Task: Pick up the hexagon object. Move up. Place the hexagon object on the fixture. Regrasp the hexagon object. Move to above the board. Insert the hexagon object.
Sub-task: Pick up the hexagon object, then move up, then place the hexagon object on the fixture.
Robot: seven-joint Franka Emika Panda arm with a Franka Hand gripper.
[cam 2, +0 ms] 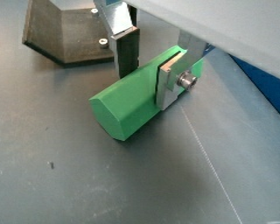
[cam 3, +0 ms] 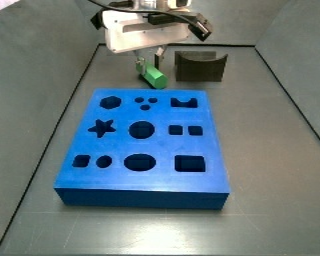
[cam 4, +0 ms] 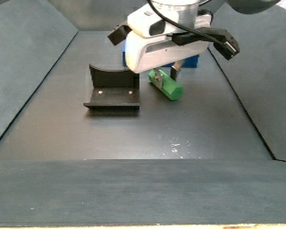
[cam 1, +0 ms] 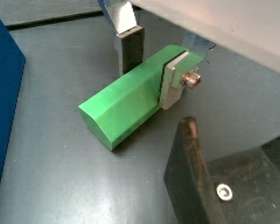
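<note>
The hexagon object (cam 1: 122, 107) — a bright green bar with angled flats — lies on its side on the dark worktop (cam 2: 60, 175), directly beneath the pincer (cam 1: 146, 67). In both wrist views we see the pincer's two flat silver fingers straddling one end of the bar: one finger (cam 1: 177, 78), carrying a round screw head, lies flush against the green surface, and the opposite finger (cam 2: 126, 45) stands upright at the bar's far flank. Whether this second finger actually presses the green surface we cannot tell, so firm clamping of the piece is unconfirmed. The bar's free end (cam 2: 111, 120) projects away from the fingers and rests on the worktop.

In a side view the hexagon object (cam 3: 153, 75) appears below the white pincer body (cam 3: 139, 32), between it and the far edge of the board (cam 3: 147, 140) — a thick blue slab with star, round, square and hexagonal cutouts. The fixture (cam 3: 199, 65), a dark notched block, stands on the worktop just beside the pincer, apart from the green bar. In a side view from the opposite direction we find the fixture (cam 4: 111, 89) to one side of the pincer (cam 4: 166, 76) and the green piece (cam 4: 166, 86) at its fingertips; a corner of the board (cam 1: 4, 96) shows blue in a wrist view.
</note>
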